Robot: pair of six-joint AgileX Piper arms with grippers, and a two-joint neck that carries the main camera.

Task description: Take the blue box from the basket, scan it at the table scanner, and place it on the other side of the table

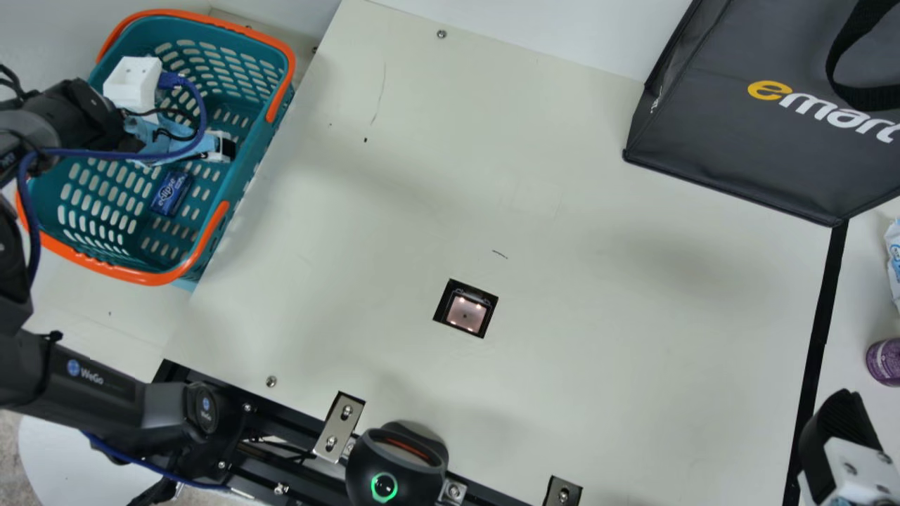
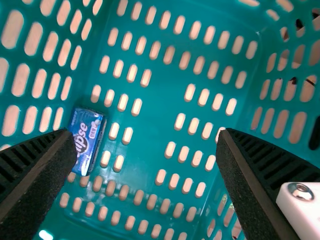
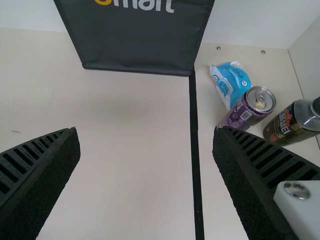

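Note:
The blue box (image 1: pixel 171 193) lies on the floor of the teal basket (image 1: pixel 184 275) in the main view. Over that basket hangs my left gripper (image 1: pixel 184 140), off to one side of the box. In the left wrist view the blue box (image 2: pixel 87 136) is partly behind one finger, and my left gripper (image 2: pixel 146 134) is open with nothing held. The table scanner (image 1: pixel 466 313) is a lit square window in the tabletop. My right gripper (image 1: pixel 837 432) is at the lower right corner of the main view; in the right wrist view my right gripper (image 3: pixel 145 132) stands open, holding nothing.
A dark shopping bag (image 1: pixel 731 133) stands at the far right. Beyond the black strip (image 3: pixel 195 150) are a blue-and-white packet (image 3: pixel 231 82), a purple can (image 3: pixel 248 107) and a dark bottle (image 3: pixel 292 122). A round black device (image 1: pixel 396 467) sits at the near edge.

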